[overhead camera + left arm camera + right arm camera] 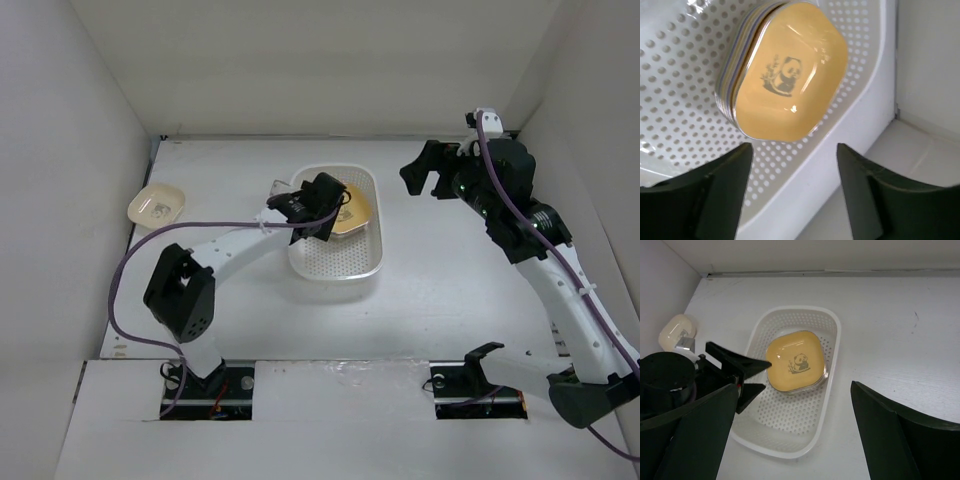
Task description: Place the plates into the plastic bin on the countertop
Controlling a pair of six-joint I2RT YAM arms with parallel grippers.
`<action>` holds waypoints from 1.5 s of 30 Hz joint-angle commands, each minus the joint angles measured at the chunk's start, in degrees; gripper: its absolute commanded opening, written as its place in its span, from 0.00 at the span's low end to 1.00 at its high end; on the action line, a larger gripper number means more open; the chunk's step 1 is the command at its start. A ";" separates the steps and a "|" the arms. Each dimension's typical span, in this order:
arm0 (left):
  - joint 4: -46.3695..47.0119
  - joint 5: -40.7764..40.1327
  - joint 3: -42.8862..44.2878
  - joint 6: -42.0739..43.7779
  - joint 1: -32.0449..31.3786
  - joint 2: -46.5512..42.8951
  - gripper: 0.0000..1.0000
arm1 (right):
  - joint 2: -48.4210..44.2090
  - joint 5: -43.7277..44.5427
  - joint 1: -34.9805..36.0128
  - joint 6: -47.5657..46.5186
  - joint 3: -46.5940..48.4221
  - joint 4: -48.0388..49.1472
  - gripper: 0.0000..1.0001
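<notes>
The white perforated plastic bin [340, 262] stands in the middle of the countertop [450, 270]. In it lies a stack of plates with a yellow panda plate [353, 209] on top, also seen in the left wrist view [790, 75] and the right wrist view [796, 362]. A cream plate [155, 205] sits alone at the far left by the wall and shows in the right wrist view [675, 330]. My left gripper [325, 208] is open and empty over the bin, above the left part of the stack. My right gripper [425, 180] is open and empty, raised to the right of the bin.
White walls close in the countertop on the left, back and right. The bin's thick rim [840, 150] lies just below my left gripper's fingers [725, 190]. My left gripper [762, 374] reaches in over the bin's left side [752, 335].
</notes>
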 commanded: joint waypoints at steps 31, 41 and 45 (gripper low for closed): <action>-6.21 5.63 22.58 64.71 50.46 14.32 1.00 | -0.59 -8.73 4.22 -1.43 -2.44 7.03 1.00; -0.32 10.56 17.39 65.06 55.84 17.05 1.00 | -1.21 -8.73 6.59 -1.43 -3.50 8.09 1.00; -0.49 11.08 17.91 65.58 55.84 19.42 1.00 | -1.21 -8.73 7.12 -1.43 -2.97 8.09 1.00</action>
